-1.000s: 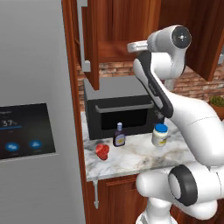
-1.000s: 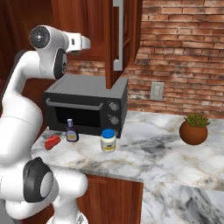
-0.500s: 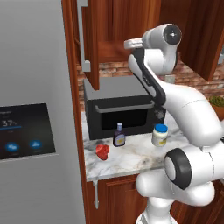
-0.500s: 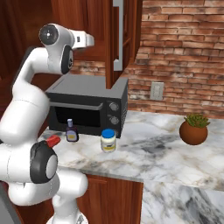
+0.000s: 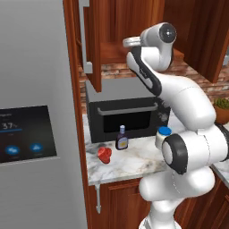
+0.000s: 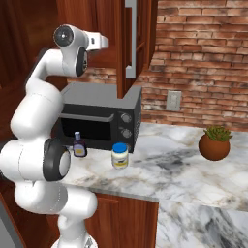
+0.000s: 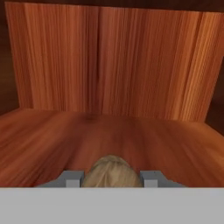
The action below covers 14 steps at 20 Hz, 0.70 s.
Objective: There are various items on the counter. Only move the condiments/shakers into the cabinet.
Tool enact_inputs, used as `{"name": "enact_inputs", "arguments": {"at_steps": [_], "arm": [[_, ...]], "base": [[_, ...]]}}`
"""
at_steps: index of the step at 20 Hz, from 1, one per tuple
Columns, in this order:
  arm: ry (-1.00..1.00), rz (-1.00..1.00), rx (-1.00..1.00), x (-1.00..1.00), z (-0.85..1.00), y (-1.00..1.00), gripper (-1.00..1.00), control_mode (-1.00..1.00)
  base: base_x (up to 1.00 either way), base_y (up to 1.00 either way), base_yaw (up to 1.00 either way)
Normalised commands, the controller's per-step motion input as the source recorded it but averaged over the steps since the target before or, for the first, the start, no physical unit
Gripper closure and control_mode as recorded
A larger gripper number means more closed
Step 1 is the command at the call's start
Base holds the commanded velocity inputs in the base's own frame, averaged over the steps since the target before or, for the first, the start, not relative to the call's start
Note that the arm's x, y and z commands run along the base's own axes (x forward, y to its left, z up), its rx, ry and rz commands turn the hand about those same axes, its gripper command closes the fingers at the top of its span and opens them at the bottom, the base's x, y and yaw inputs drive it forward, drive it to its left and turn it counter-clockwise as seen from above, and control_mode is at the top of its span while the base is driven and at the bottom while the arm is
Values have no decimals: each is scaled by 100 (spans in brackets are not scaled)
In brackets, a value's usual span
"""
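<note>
While inside the cabinet (image 7: 113, 61), the tool (image 7: 111, 177) grips the pepper mill (image 7: 111, 171).

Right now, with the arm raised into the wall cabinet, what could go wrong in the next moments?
1. In the hand view, the small brown wooden pepper mill sits between the jaws above the reddish-brown cabinet shelf. How high it sits cannot be told; released too high, it may topple or roll.
2. The open cabinet door hangs close beside the arm; pulling back sideways could strike it.
3. The dark sauce bottle and white blue-lidded jar stand near the robot's body; a low swing might knock them.
</note>
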Motion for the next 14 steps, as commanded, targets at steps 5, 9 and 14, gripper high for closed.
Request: {"name": "enact_inputs", "arguments": {"at_steps": [5,9,14], "arm": [[7,0,-1,47,-2,0,100,-100],[12,0,-3,41,-6,0,100,-100],[8,0,-7,12,-21,0,100,-100]], "base": [[0,0,0],[0,0,0],[0,0,0]]}}
